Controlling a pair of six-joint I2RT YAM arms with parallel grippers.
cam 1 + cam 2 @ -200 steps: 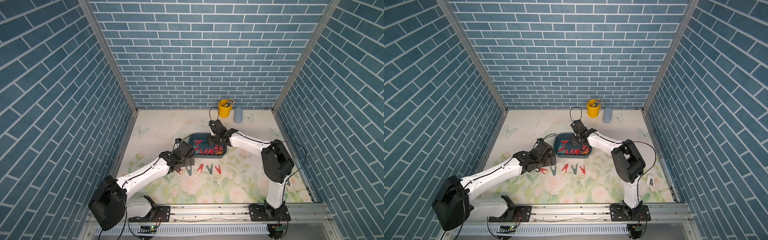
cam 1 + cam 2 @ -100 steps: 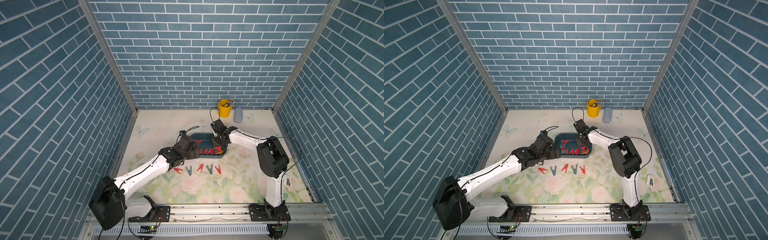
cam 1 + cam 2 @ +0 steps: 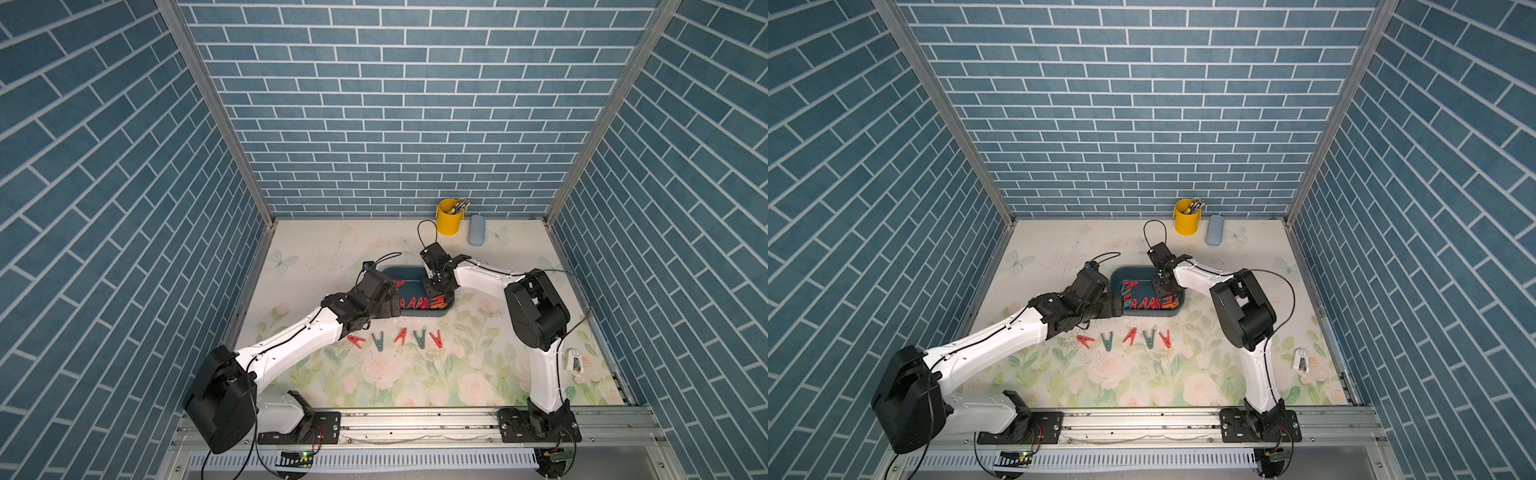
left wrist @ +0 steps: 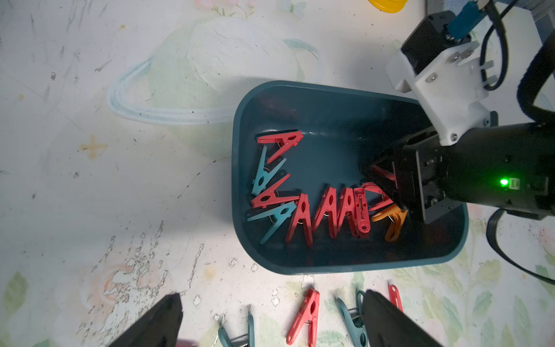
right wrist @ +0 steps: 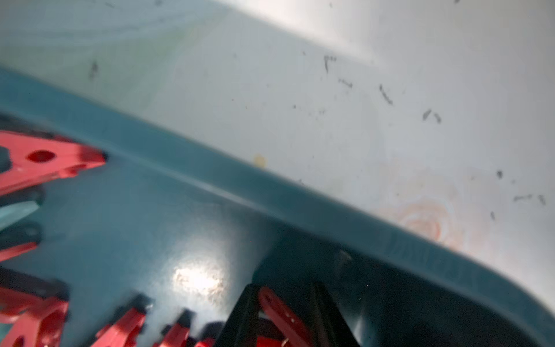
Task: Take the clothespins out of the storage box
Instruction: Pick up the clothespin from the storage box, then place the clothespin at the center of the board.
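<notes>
While its jaws are still closing around a red clothespin (image 5: 282, 312), the right gripper (image 4: 383, 181) is sitting low inside the storage box (image 3: 1133, 270), at the end nearest its own arm, with the pin not yet lifted clear of the floor. Just beside that pin, the other clothespins (image 4: 327, 210) are lying packed along the box's near wall, mostly red, with a few teal and one orange.

The left gripper (image 4: 270, 326) is holding its jaws spread wide and empty. Over the last second it has been swinging away from the row of five pins (image 3: 400, 336) laid out on the table (image 3: 332, 257) and up to the box's opposite end, where it is now hovering at the rim. The right gripper has been moving down and sideways in that time.

By my reading, the left arm is coming back for another pin after a drop-off, while the right is about to lift its own. Both arms are now crowding one small box, and most of the pins are still waiting inside.
</notes>
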